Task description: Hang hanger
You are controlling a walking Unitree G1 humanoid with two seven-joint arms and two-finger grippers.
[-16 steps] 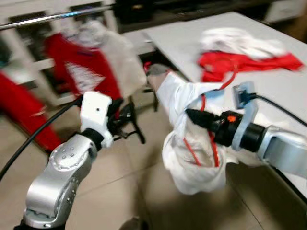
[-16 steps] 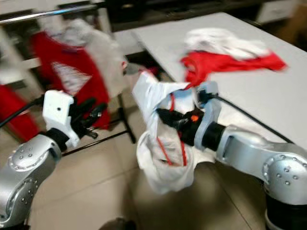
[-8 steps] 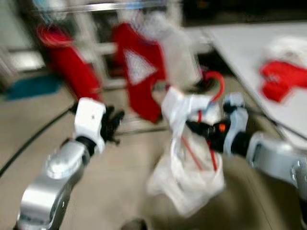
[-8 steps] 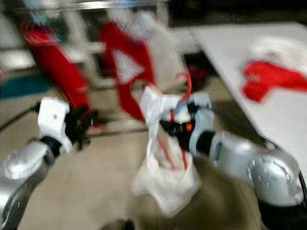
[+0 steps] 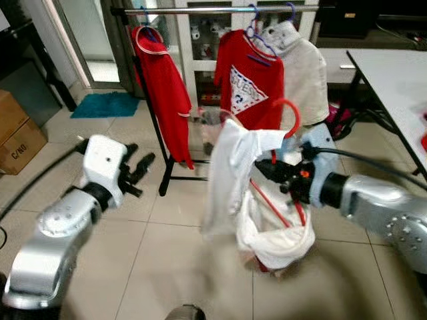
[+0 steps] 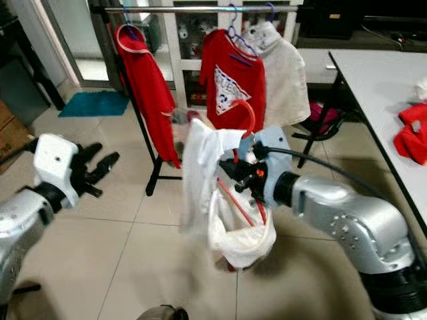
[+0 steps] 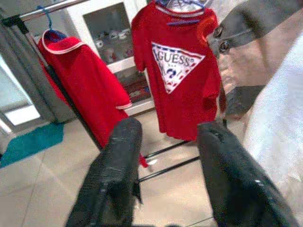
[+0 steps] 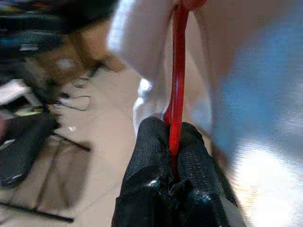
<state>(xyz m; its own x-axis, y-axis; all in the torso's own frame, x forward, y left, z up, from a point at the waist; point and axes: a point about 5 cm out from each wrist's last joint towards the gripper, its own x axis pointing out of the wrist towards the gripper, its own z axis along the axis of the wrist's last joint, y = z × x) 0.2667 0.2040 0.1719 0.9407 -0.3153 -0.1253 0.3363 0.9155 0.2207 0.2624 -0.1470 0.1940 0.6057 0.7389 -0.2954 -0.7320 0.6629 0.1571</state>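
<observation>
My right gripper [image 5: 267, 170] is shut on a red hanger [image 5: 288, 110] that carries a white garment [image 5: 230, 173]; the cloth droops in a bundle below the fingers. In the right wrist view the red hanger bar [image 8: 178, 90] is pinched between the two black fingers [image 8: 151, 142]. Its hook rises just in front of the clothes rail [image 5: 220, 10], which holds a red shirt [image 5: 160, 80], a red printed T-shirt [image 5: 248, 83] and a beige garment [image 5: 300, 67]. My left gripper [image 5: 137, 170] is open and empty at the left, apart from the rack; its fingers [image 7: 123, 161] face the red shirts.
A white table [image 5: 400, 67] stands at the right with red cloth [image 6: 413, 133] on it. The rack's black base bar [image 5: 187, 179] lies on the tiled floor. Cardboard boxes [image 5: 17, 133] sit at the far left, a teal mat [image 5: 107, 105] behind.
The camera has swung left from the table toward the clothes rack and the picture has sharpened. The right gripper still holds the hanger with the white garment, now facing the rail.
</observation>
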